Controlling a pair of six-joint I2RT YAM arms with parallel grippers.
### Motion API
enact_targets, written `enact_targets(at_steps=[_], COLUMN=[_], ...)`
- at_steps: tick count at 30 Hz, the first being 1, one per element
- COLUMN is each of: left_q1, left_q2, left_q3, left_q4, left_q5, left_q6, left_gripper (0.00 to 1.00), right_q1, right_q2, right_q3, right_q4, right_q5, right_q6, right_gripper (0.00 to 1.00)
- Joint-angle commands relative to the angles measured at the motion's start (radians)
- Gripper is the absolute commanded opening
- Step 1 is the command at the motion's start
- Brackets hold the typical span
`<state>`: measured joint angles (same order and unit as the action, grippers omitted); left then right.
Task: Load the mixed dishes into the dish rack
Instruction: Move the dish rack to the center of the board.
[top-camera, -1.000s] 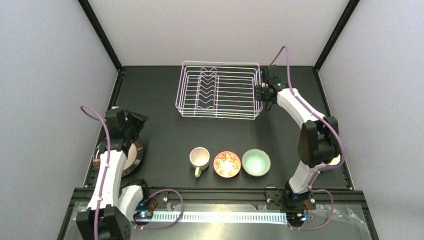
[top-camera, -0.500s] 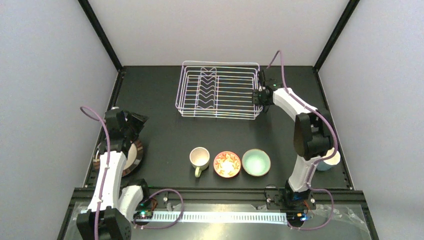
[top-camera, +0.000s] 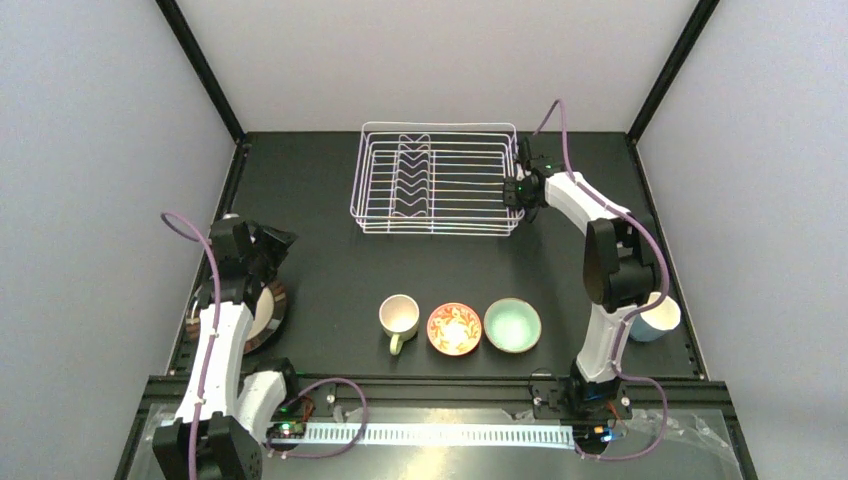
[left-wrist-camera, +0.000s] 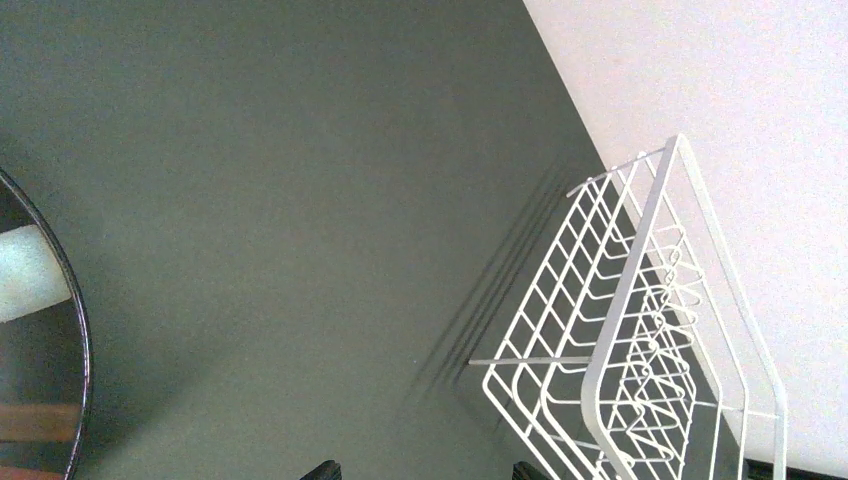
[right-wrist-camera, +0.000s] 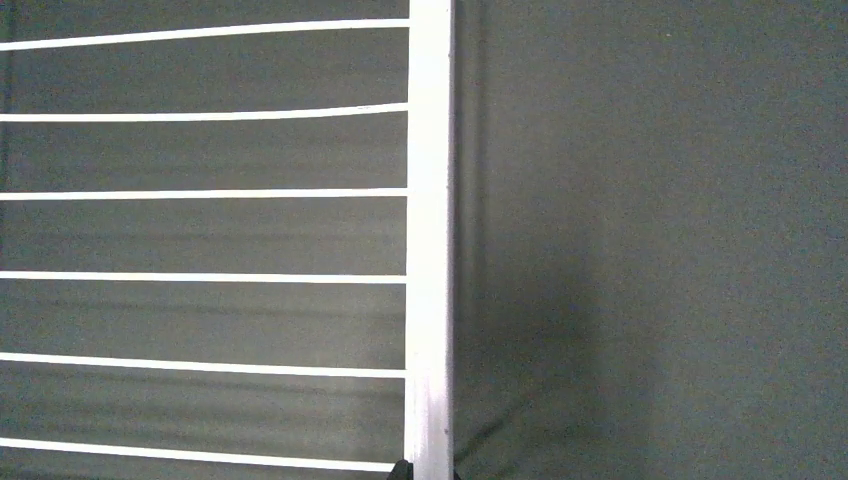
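The white wire dish rack (top-camera: 437, 231) stands at the back middle of the table. My right gripper (top-camera: 519, 190) is shut on its right top rim (right-wrist-camera: 430, 240), with the fingertips pinching the white bar at the bottom of the right wrist view. A cream mug (top-camera: 399, 316), a red-orange bowl (top-camera: 454, 329) and a mint bowl (top-camera: 512, 325) sit in a row near the front. A pale blue mug (top-camera: 657, 318) shows behind the right arm. My left gripper (top-camera: 272, 245) hangs open over the far edge of a dark-rimmed plate (top-camera: 270, 312), nothing between its fingers (left-wrist-camera: 325, 470).
Black frame posts rise at both back corners, with pale walls on three sides. The rack (left-wrist-camera: 640, 330) lies well off to the right in the left wrist view, with bare dark mat between it and the plate's rim (left-wrist-camera: 78, 340).
My right gripper has closed on the rack's right rim. The right arm's elbow has swung in, uncovering the pale blue mug. The left arm has not moved.
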<state>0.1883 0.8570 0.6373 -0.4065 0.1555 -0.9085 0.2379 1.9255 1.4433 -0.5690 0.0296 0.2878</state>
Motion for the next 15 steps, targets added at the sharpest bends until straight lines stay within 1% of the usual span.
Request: enact_targets(at_steps=[1,6,15], left_q1=[-0.003,-0.003,-0.003], left_q2=[0.004,-0.004,-0.027], left_q3=[0.02,0.009,0.017], left_q4=[0.002,0.01,-0.005], left_q5=[0.017,0.021,0.021], left_q6=[0.001,-0.011,-0.024], left_gripper=[0.99,0.99,0.99], right_q1=[0.004,0.003,-0.026], right_q2=[0.019,0.0,-0.037], right_q3=[0.031,-0.001,-0.051], right_q4=[-0.03,-0.039,-0.029], right_q5=[0.046,0.063,0.058], right_q6=[-0.115,-0.147,-0.156], right_gripper=[0.0,0.0,0.0])
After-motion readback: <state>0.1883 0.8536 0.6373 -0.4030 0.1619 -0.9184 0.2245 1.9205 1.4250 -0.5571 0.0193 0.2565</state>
